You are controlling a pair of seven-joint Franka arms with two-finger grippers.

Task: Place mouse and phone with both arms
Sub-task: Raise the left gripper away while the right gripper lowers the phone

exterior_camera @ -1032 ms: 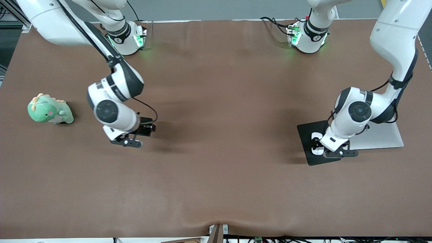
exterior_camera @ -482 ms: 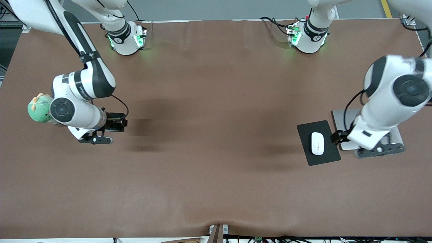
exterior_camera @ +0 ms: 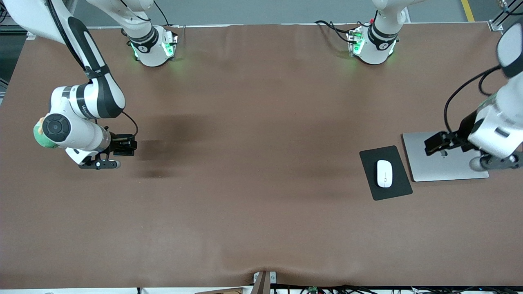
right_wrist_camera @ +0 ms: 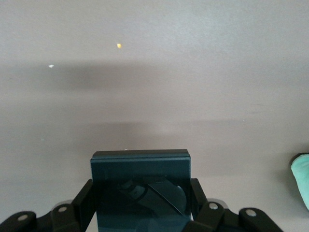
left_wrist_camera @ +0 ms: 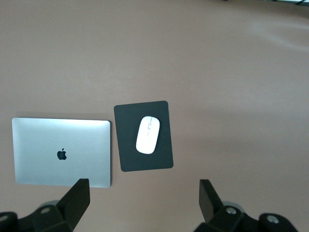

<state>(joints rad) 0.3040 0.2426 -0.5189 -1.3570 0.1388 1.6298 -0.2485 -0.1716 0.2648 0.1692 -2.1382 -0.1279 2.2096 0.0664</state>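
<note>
The white mouse point(exterior_camera: 384, 173) lies on the black mouse pad point(exterior_camera: 398, 185); both also show in the left wrist view, the mouse point(left_wrist_camera: 148, 135) on the pad point(left_wrist_camera: 124, 145). My left gripper point(exterior_camera: 434, 143) is up in the air over the silver laptop, open and empty; its fingers point(left_wrist_camera: 77, 198) stand wide apart. My right gripper point(exterior_camera: 130, 147) is shut on the black phone point(exterior_camera: 124, 146) and holds it above the table near the green toy. In the right wrist view the phone point(right_wrist_camera: 140, 186) sits between the fingers point(right_wrist_camera: 83, 200).
A closed silver laptop point(exterior_camera: 445, 161) lies beside the pad toward the left arm's end point(left_wrist_camera: 60, 152). A green plush toy point(exterior_camera: 39, 139) near the right arm's end is mostly hidden by the right arm; its edge shows in the right wrist view point(right_wrist_camera: 301, 179).
The left gripper let go of the mouse on the pad, rose and moved over the laptop. The right arm carried the phone toward the right arm's end, now covering most of the toy.
</note>
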